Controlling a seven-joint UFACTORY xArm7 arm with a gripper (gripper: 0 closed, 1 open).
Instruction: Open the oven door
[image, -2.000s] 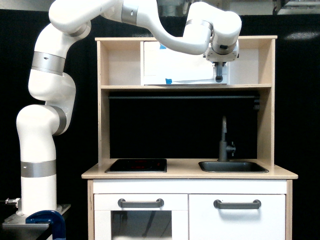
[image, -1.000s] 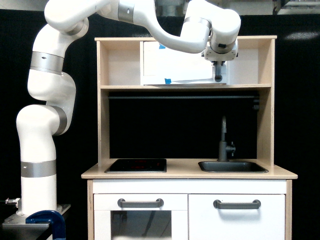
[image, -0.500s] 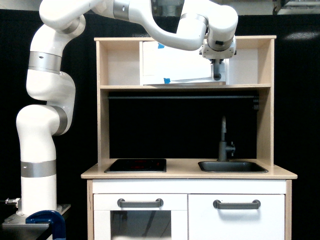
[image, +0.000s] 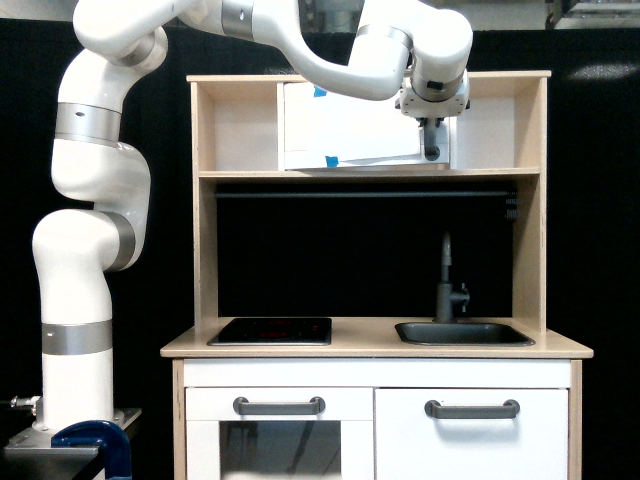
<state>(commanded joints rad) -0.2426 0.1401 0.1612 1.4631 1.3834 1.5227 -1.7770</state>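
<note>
Gripper (image: 432, 140) hung over the oven door (image: 350, 125) handle; the arm hid the fingers, grip couldn't be told.

white oven door (image: 360, 125), blue tape pieces (image: 332, 161)

No text, label, brand, number or sign can be read anywhere: the oven door (image: 350, 125) carries only small blank blue tape pieces (image: 331, 161), and the arm (image: 95, 250) beside it shows plain white and grey surfaces
</note>
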